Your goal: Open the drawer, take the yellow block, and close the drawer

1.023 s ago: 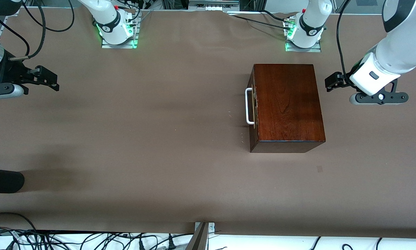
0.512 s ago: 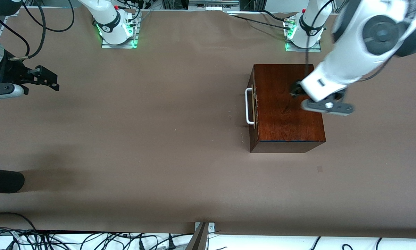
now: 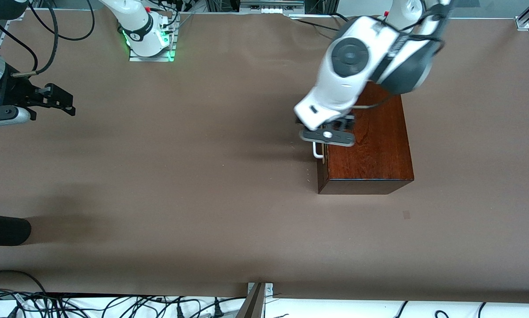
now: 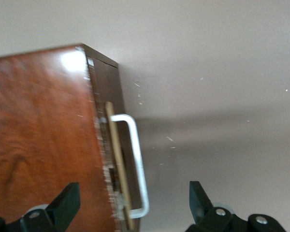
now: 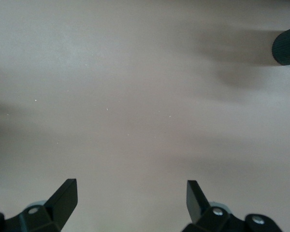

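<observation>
Left gripper (image 4: 130,205) hovers over the front edge of the large glossy dark mahogany box (image 3: 370,145), directly above the white U-shaped handle (image 4: 135,164). Jaws are released and spread wide; in the left wrist view the handle sits between the two fingertips (image 4: 65,203), offset toward one of them, nothing gripped.

Key relation: the handle's long axis runs along the box front, parallel to the drawer (image 4: 117,159) face, and reads as roughly crosswise to the line between the jaws. So the jaws look set to straddle the bar, probably after a slight shift to centre it. The handle lies below the jaws; the likely next move is a descent, then a pull away from the box toward the right arm's end of the bench (image 3: 202,176).

The drawer looks shut or barely cracked: only a thin pale wood edge shows at the front. The yellow block is not visible, presumably inside.

Right gripper (image 5: 130,203) waits at the right arm's end of the bench, jaws released, over bare brown cover.

Obstructions: none in the pull path. Main risk: a fingertip landing on the box top edge instead of clearing the handle.
</observation>
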You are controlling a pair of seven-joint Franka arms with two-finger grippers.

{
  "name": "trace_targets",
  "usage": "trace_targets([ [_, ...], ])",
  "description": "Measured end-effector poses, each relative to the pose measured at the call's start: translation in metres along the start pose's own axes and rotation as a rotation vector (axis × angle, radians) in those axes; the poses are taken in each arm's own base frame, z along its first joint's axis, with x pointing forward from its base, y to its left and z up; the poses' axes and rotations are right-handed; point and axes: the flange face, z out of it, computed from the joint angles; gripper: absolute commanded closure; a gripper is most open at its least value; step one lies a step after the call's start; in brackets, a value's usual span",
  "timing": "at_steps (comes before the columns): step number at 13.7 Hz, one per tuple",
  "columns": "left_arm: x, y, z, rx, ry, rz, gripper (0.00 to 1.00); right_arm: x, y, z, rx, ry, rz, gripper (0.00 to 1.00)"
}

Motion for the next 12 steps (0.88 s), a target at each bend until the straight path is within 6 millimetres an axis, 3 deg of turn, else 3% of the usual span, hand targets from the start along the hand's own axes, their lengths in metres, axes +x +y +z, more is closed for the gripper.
trace_targets([
  [4,-0.016,0.032,0.029,0.049,-0.026,0.033,0.0,0.0,0.0,0.0,0.0,0.0,0.0,0.0],
  [12,-0.031,0.032,0.086,0.129,-0.033,0.024,0.0,0.0,0.0,0.0,0.0,0.0,0.0,0.0],
])
